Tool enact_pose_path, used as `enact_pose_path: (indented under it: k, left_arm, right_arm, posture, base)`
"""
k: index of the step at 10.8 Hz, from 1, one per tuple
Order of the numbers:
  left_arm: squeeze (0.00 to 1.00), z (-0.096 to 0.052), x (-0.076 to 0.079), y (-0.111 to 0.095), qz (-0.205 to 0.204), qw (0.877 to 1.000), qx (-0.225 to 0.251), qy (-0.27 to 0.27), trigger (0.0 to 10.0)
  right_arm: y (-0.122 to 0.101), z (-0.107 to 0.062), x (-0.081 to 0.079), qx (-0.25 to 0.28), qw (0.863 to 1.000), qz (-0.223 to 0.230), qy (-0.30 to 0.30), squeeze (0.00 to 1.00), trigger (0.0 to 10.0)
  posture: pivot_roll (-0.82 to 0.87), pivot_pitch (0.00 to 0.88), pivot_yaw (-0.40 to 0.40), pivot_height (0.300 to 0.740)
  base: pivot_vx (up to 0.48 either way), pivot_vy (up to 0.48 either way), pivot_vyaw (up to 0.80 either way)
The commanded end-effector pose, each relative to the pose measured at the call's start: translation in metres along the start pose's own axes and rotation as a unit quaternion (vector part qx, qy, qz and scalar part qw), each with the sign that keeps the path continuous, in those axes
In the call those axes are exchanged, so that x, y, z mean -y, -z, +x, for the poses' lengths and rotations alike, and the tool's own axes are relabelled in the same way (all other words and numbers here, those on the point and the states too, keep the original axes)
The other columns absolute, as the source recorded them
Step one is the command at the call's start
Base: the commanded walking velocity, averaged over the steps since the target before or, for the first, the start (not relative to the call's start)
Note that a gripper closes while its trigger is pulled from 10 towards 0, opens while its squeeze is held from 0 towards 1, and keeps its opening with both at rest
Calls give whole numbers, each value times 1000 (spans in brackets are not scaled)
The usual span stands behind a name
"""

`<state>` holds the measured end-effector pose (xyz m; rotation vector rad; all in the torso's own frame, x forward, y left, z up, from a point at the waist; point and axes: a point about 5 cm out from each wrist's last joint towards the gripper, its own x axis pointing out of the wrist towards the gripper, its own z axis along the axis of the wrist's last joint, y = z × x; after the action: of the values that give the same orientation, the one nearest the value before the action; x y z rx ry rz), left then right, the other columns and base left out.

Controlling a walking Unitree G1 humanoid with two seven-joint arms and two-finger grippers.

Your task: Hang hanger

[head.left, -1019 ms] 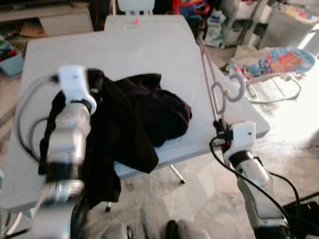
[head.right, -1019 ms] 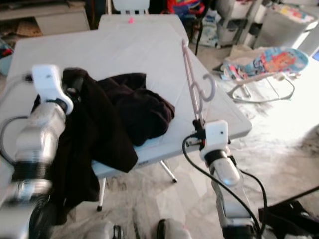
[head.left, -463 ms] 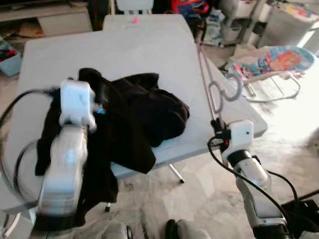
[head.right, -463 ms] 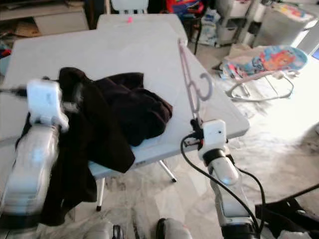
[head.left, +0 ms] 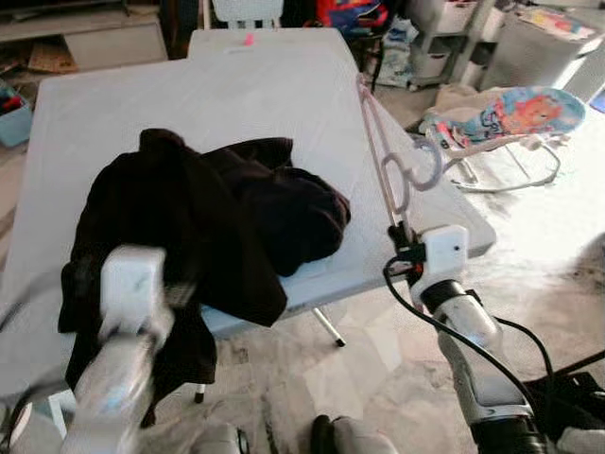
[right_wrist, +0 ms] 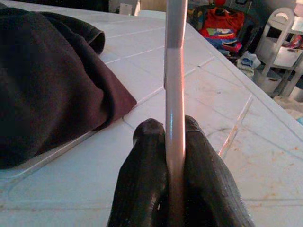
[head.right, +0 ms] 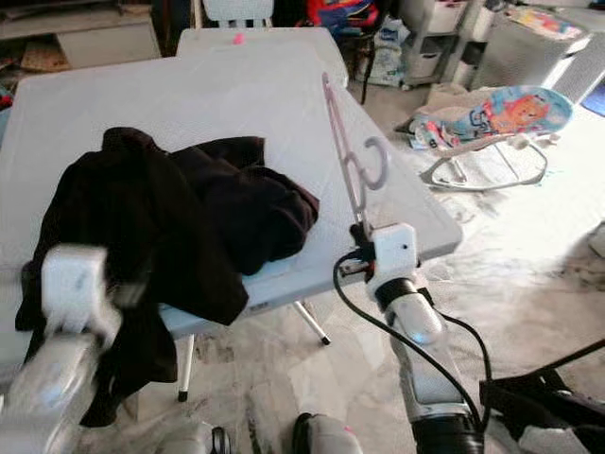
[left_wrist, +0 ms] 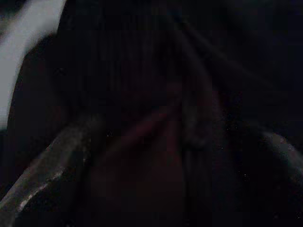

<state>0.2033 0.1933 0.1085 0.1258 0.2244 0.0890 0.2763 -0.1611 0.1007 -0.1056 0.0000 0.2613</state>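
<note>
A pale pink hanger stands upright over the right edge of the white table, its hook pointing right. My right gripper is shut on the hanger's lower end; in the right wrist view the fingers pinch the pink bar. A dark garment lies heaped on the table and hangs over its front edge. My left arm is low at the front left, blurred. In the left wrist view the left gripper is open, close against dark cloth.
A colourful baby bouncer stands on the marble floor to the right of the table. A white chair sits at the table's far end, with shelves and clutter behind it. Floor shows by the table's front right corner.
My left arm has moved back from beside the top of the garment to its front part. The garment stays heaped on the table. The right gripper keeps the hanger upright.
</note>
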Motion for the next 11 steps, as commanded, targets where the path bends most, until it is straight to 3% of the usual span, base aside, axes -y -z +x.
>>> enact_pose_path:
  k: [1, 3, 5, 8, 9, 10, 11]
  left_arm:
    - [0, 2, -2, 3, -22, 1000, -21, -2, 10000]
    - [0, 16, -4, 13, -54, 994, -89, -14, 10000]
    - [0, 41, -4, 21, -41, 989, -145, 15, 10000]
    - [0, 96, -17, 5, -14, 991, -127, 35, 10000]
    - [0, 122, -26, -2, -3, 992, -118, 34, 10000]
    - [0, 137, -33, -8, 3, 993, -117, 20, 10000]
    - [0, 155, -40, -25, 23, 994, -102, 13, 10000]
  right_arm:
    - [12, 0, -7, -30, 999, 6, -12, 0, 10000]
    - [13, -2, -8, -31, 999, 8, -13, 0, 10000]
    - [15, -4, -5, -35, 999, 6, -10, 0, 10000]
    - [11, -4, -5, -31, 999, -1, -13, 0, 10000]
    - [10, -7, -1, -31, 999, -3, -8, 0, 10000]
    - [10, -9, 1, -34, 999, -5, -5, 0, 10000]
    - [10, -12, 0, -36, 999, -6, -9, 0, 10000]
  posture:
    - [31, 61, -21, 740]
    - [19, 63, -14, 740]
    - [0, 73, -15, 740]
    - [-40, 75, -23, 740]
    - [-58, 80, -25, 740]
    - [-76, 87, -29, 740]
    - [-93, 92, -36, 740]
  base:
    - [0, 0, 0]
    - [0, 0, 0]
    - [0, 0, 0]
    - [0, 0, 0]
    - [0, 0, 0]
    - [0, 0, 0]
    - [0, 0, 0]
